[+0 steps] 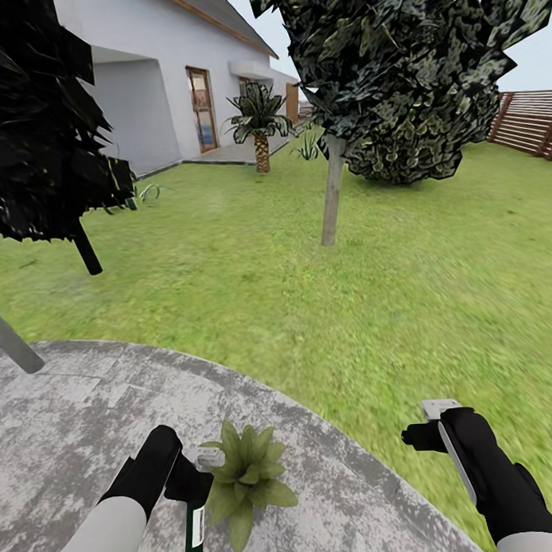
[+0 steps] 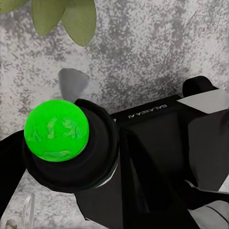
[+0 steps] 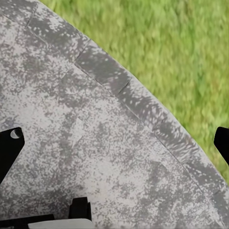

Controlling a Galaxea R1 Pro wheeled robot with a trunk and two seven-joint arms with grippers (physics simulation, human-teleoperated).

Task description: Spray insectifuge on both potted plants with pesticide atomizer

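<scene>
Fingers (image 1: 197, 479) on your left arm are clenching the pesticide atomizer (image 1: 195, 527) just beside the potted plant (image 1: 247, 476) on the patio (image 1: 66, 426), right fingers (image 3: 12, 143) are hanging released, so you're risking clipping leaves w/ the bottle; only "GALAXEA AI" (image 2: 145, 111) is reading clearly, atomizer label illegible.

lighting: even, bright daylight; no distinct source, no glare. shadows: faint to none under the trees (image 1: 334, 107) and on the stone patio (image 1: 82, 410). blur: lawn (image 1: 436, 302) smeared toward the head view's right edge. textures: coarse, blotchy foliage, mottled paving. wrist views: soft, low detail.
</scene>
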